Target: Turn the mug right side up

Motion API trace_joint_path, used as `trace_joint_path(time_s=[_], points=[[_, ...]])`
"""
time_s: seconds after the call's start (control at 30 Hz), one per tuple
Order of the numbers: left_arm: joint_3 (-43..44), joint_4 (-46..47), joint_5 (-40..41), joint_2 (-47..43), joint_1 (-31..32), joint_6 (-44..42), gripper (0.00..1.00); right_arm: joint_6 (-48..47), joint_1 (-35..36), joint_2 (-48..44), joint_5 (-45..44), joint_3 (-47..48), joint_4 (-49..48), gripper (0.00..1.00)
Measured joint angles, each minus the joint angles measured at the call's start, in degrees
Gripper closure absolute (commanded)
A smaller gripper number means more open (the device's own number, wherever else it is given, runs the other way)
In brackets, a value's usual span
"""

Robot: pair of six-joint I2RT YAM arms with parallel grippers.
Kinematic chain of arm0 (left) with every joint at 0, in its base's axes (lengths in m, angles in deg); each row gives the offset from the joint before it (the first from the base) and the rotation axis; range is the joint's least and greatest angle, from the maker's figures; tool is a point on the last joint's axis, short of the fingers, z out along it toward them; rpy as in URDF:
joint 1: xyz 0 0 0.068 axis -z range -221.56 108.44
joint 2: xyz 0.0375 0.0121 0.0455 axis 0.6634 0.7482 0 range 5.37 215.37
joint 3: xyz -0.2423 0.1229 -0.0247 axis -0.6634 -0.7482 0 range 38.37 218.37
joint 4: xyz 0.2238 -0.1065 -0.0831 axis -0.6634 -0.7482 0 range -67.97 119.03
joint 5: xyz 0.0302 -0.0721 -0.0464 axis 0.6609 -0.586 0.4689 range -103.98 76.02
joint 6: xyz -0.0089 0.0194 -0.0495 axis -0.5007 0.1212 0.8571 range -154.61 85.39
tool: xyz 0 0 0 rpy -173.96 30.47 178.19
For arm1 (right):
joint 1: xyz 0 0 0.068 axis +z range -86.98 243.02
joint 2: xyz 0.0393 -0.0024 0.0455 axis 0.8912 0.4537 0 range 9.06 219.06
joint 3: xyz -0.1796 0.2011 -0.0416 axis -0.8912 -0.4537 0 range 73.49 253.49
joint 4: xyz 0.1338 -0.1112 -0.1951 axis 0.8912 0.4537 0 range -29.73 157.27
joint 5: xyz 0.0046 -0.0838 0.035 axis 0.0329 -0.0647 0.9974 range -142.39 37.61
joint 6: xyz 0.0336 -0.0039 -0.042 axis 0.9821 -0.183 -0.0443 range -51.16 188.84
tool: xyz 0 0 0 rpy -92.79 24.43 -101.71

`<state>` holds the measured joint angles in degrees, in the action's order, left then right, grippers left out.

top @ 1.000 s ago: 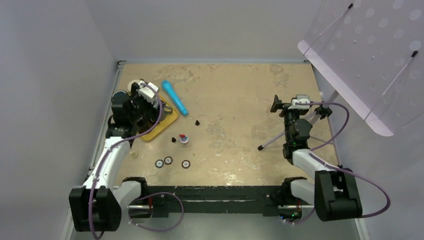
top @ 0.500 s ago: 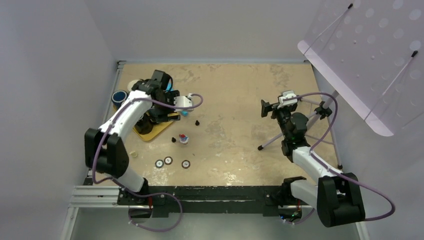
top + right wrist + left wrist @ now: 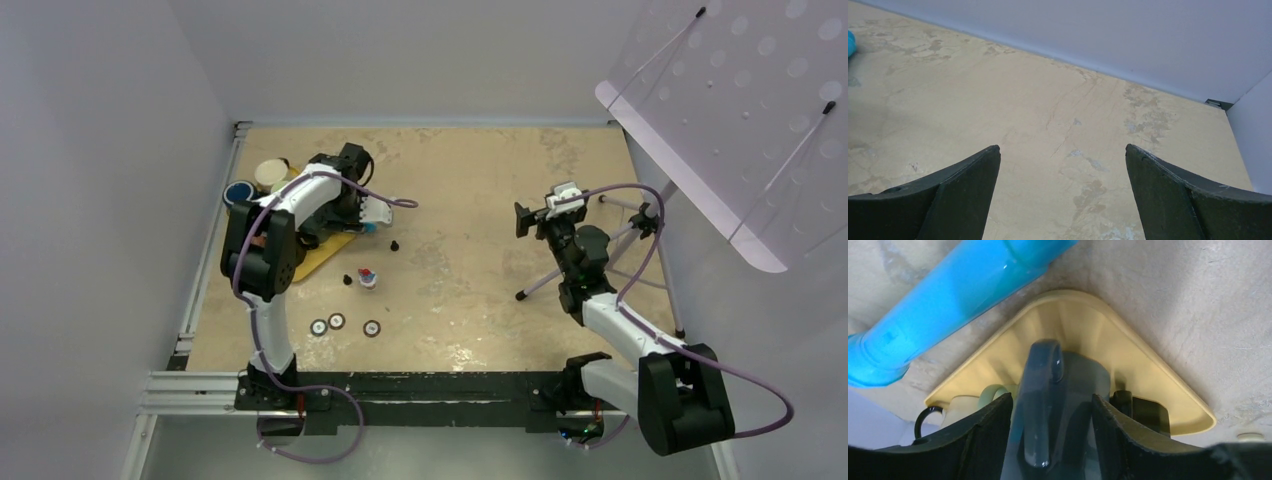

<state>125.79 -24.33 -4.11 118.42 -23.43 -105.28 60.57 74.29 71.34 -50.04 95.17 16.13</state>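
The dark blue mug (image 3: 1043,390) lies on its side on a yellow tray (image 3: 1148,370), its handle facing the left wrist camera. My left gripper (image 3: 1052,405) is partly closed astride that handle. The left finger sits close beside it and a gap shows on the right side. In the top view the left gripper (image 3: 325,225) is low over the tray (image 3: 325,252) and the arm hides the mug. My right gripper (image 3: 1063,152) hangs wide open over bare table, far to the right (image 3: 522,218), with nothing between its fingers.
A cyan tube (image 3: 948,305) lies just past the tray. A blue cup (image 3: 238,190) and a white cup (image 3: 270,173) stand at the tray's far-left end. Small pieces (image 3: 367,277) and discs (image 3: 337,320) lie mid-left. A tripod (image 3: 600,255) stands behind the right arm.
The left arm has come down and turned its gripper over the tray, and its jaws have narrowed around the mug's handle. The right gripper has drifted slightly left, still open.
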Motion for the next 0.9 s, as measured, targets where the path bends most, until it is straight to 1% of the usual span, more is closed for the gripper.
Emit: trace_joint_path(time_s=[0.17,0.2,0.23,0.27,0.5,0.63,0.8,0.9], points=[[0.2,-0.4,-0.1,1.0,0.4,-0.1,0.75,-1.0,1.2,0.5,-0.3,0.2,0.3,0.02],[0.3,-0.3,-0.3,1.0,0.4,-0.3,0.83,-1.2,1.6,0.5,-0.3,0.2,0.4,0.02],[0.3,-0.3,-0.5,1.0,0.4,-0.4,0.96,-1.5,2.0,0.7,-0.4,0.3,0.5,0.02],[0.4,-0.3,-0.5,1.0,0.4,-0.7,1.00,-1.9,2.4,0.8,-0.6,0.4,0.6,0.02],[0.8,-1.0,-1.7,0.9,0.3,0.5,1.00,-3.8,6.1,1.1,-1.4,2.1,3.3,0.02],[2.5,-2.4,-6.0,-0.8,0.2,4.6,1.00,-4.5,8.9,1.1,-1.3,4.7,6.6,0.02],[6.2,-4.6,-14.0,-8.2,0.1,12.2,1.00,-3.1,13.6,1.2,0.3,9.5,12.3,0.02],[10.0,-5.7,-17.5,-13.5,-0.1,17.9,1.00,1.0,17.4,1.6,1.8,12.5,13.6,0.02]])
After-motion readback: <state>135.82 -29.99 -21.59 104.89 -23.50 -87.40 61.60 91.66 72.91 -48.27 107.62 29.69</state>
